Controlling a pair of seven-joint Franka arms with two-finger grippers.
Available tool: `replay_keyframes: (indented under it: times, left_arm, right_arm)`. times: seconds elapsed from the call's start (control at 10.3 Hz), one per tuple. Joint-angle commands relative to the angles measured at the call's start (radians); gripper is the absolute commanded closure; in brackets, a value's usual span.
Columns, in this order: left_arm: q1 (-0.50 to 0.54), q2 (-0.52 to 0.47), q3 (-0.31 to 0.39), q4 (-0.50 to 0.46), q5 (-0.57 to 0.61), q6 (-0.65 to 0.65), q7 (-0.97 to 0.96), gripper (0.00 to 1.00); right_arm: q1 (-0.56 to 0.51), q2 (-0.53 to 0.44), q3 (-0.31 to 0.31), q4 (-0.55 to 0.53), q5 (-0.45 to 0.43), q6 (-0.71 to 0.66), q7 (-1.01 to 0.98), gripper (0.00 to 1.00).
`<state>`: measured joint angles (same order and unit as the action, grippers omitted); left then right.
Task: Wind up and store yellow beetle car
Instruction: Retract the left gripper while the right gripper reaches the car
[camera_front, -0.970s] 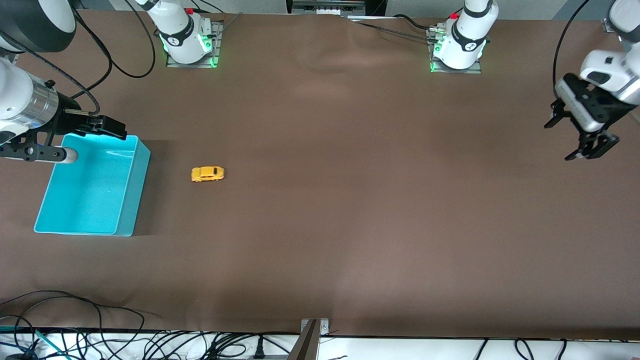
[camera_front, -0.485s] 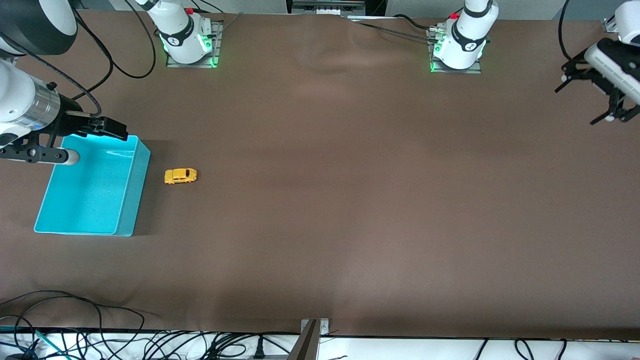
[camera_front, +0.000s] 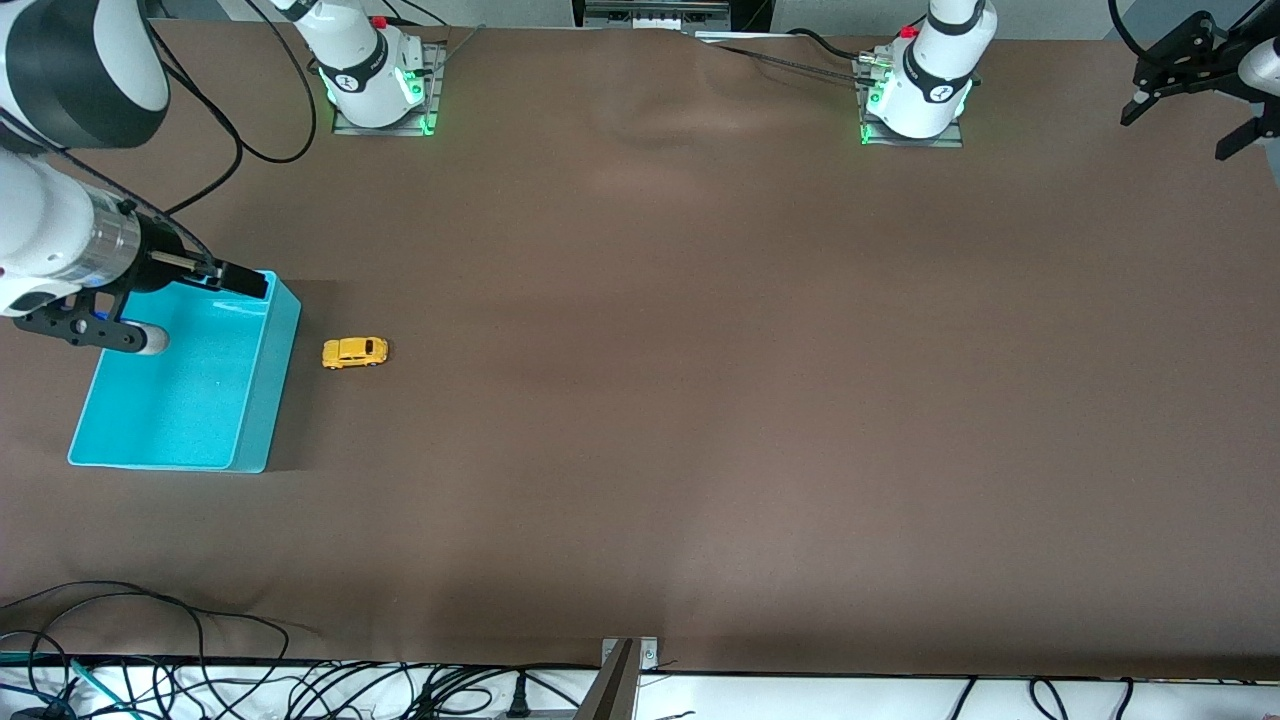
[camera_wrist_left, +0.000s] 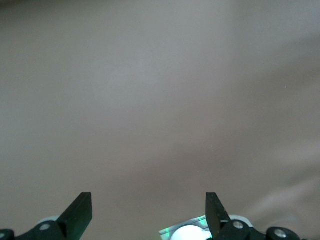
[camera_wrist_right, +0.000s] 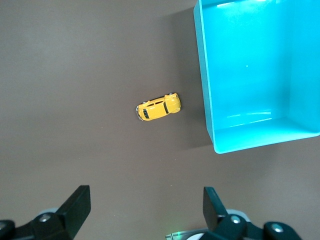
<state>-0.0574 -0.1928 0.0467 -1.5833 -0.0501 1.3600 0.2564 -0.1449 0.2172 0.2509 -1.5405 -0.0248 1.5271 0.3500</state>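
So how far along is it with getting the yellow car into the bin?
Storing isn't done: the yellow beetle car sits on the table beside the turquoise bin, not in it. Nothing is in hand: the right end effector hangs open over the bin, and the left end effector waits open at its own end. Picking up and dropping in remain.

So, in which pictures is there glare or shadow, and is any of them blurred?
Front view: the turquoise plastic bin casts a dark shadow on the brown table toward the small yellow beetle car. Right wrist view: sharp, with bright glare patches on the bin's floor and a soft shadow beside the car. Left wrist view: table with darker shadow bands and pale streaks, washed out.
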Motion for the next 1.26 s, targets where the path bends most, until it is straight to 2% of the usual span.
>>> replay_keyframes:
  times: [0.0,0.58,0.87,1.16]
  left_arm:
    - [-0.002,0.019,-0.050,0.057,0.022,-0.048,-0.146,0.00]
    - [-0.001,0.039,-0.044,0.057,0.023,-0.047,-0.161,0.00]
    - [0.002,0.118,-0.041,0.057,0.024,-0.042,-0.163,0.00]
    - [0.004,0.119,-0.041,0.059,0.026,-0.039,-0.163,0.00]
  right_arm:
    - [-0.010,0.025,0.007,0.005,0.002,0.007,0.085,0.00]
    - [-0.002,0.093,0.007,-0.024,-0.001,0.059,0.346,0.00]
    - [-0.001,0.093,0.007,-0.130,0.000,0.191,0.400,0.00]
    - [0.008,0.106,0.008,-0.197,-0.003,0.278,0.489,0.00]
